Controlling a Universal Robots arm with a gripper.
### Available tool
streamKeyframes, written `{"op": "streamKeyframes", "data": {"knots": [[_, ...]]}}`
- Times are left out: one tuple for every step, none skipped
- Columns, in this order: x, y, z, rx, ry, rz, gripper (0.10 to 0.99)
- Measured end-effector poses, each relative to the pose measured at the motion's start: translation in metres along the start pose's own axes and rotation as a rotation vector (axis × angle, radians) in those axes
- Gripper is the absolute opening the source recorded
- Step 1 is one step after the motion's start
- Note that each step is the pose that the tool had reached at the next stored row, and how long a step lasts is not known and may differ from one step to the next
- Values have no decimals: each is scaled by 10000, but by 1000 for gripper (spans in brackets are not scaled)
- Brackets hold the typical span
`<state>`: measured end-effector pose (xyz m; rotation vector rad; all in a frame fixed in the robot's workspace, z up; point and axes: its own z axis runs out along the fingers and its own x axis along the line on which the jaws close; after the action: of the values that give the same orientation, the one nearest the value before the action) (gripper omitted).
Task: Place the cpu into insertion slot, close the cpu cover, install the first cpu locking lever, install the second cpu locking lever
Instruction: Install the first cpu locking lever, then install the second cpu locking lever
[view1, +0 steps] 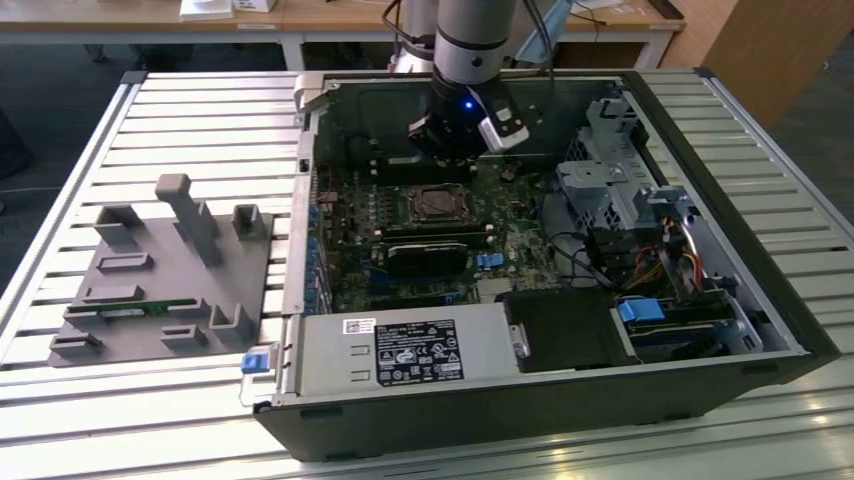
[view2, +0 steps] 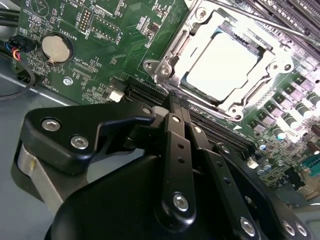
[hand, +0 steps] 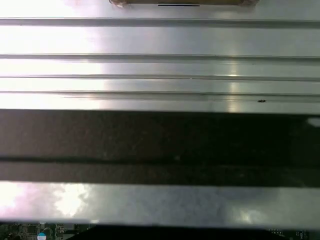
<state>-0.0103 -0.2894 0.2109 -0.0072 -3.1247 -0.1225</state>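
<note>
Gripper: fingers pressed together, nothing visible between them. It hangs inside the case, tips low over the board beneath it. Black connector sits right at the tips, and the socket is just beyond that. Cover looks folded down on the socket. The cpu is seated inside, bright top showing through the window. Thin lever rod runs along the socket's far side from the tips. Can't tell if either lever is hooked.

Risks, my read:
- Tips are nearer the connector than the lever, so a push from here could land on plastic or board parts and scrape them.
- If the cover isn't flat, forcing a lever would load the cpu unevenly and could bend pins.
- Lever is thin and probably springy, so closed tips could slip off and let it snap back.
</note>
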Motion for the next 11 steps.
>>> {"op": "streamKeyframes", "data": {"knots": [[0,-3,0,0,0,0,106],[0,-5,0,0,0,0,106],[0,-8,0,-1,-1,1,106],[0,-10,0,-1,-1,1,106],[0,-11,-1,0,0,1,106],[0,-13,-1,0,0,0,106],[0,-15,-1,0,0,1,106],[0,-16,-1,0,0,1,106],[0,-18,-1,0,0,0,106],[0,-20,-2,0,0,0,106],[0,-23,-2,1,0,-1,106]]}}
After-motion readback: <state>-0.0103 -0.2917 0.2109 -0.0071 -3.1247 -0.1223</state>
